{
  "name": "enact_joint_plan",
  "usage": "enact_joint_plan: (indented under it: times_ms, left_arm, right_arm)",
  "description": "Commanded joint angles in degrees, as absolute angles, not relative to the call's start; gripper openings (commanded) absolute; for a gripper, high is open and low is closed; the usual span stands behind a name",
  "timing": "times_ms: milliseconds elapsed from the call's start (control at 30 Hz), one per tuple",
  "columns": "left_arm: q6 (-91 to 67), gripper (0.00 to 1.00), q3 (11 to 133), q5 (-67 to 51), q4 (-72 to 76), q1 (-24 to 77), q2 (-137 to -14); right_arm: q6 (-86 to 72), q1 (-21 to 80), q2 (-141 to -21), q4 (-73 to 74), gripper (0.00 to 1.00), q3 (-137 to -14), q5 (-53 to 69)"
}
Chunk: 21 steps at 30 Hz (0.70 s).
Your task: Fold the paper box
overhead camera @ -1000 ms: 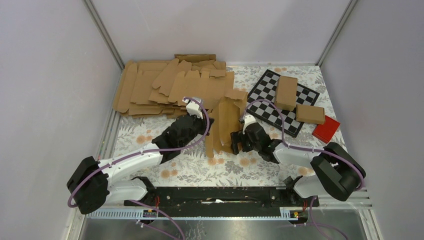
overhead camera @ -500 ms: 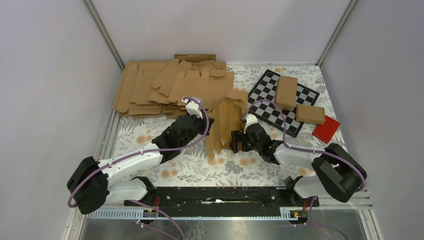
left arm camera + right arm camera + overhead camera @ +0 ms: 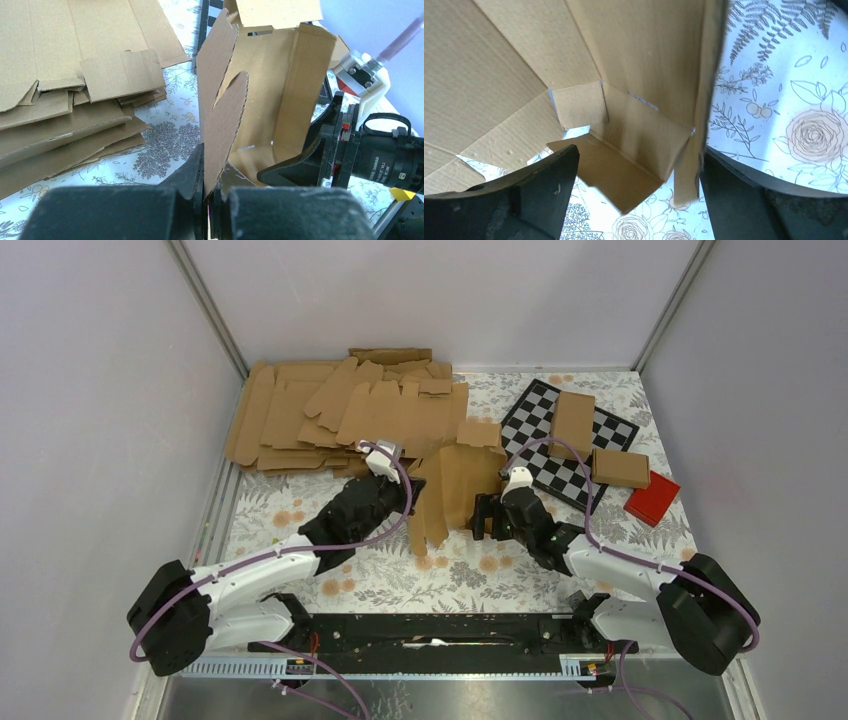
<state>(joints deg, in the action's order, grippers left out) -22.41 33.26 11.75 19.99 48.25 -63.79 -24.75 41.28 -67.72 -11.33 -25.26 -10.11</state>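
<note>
Half-formed paper box [image 3: 455,488] mid-table, right between the two arms!

The carton's long axis runs up from the table, its upper end leaning a touch to the right, toward the checkerboard [image 3: 530,410], with the top flap bent over at that end. It rests on the floral table [image 3: 280,512] just in front of the stack of flat blanks [image 3: 320,410]. The left gripper [image 3: 211,175] is clamped tight on a rounded side flap of the box [image 3: 280,100], pinching it edge-on. The right gripper [image 3: 641,152] has its fingers spread wide at the lower end, one side wall running just inside the right finger, and the hollow inside [image 3: 624,75] is open to both wrist cameras. The red block [image 3: 652,498] sits well off to the right.
</note>
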Motion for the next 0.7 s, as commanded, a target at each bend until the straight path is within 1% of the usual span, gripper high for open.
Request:
enact_joint_plan:
  times_ms: [0, 100, 300, 433, 567, 667]
  left_arm:
    - [-19.91, 0.0, 31.94, 11.08, 26.01, 48.08, -61.9]
    - [-19.12, 0.0, 31.23, 11.86, 26.8, 48.07, -61.88]
    - [-17.89, 0.0, 30.76, 12.35, 27.18, 48.06, -61.53]
    - [-17.67, 0.0, 30.6, 12.66, 27.16, 48.02, -61.28]
    - [-17.53, 0.0, 30.46, 12.45, 27.28, 48.07, -61.18]
    - [-17.53, 0.0, 30.25, 11.91, 27.74, 48.08, -61.29]
  right_arm:
    - [-28.89, 41.85, -68.85, -3.66, 0.95, -29.94, -13.58]
    - [-29.51, 41.85, -68.87, -1.5, 0.94, -30.28, -15.13]
    - [-29.37, 41.83, -67.38, -0.35, 0.81, -29.69, -15.64]
    - [-29.52, 41.87, -66.79, 3.1, 0.79, -30.45, -16.73]
    - [-30.25, 41.9, -65.75, 3.68, 0.67, -30.39, -18.2]
    - [-31.1, 41.86, -64.12, 1.07, 0.58, -29.17, -18.61]
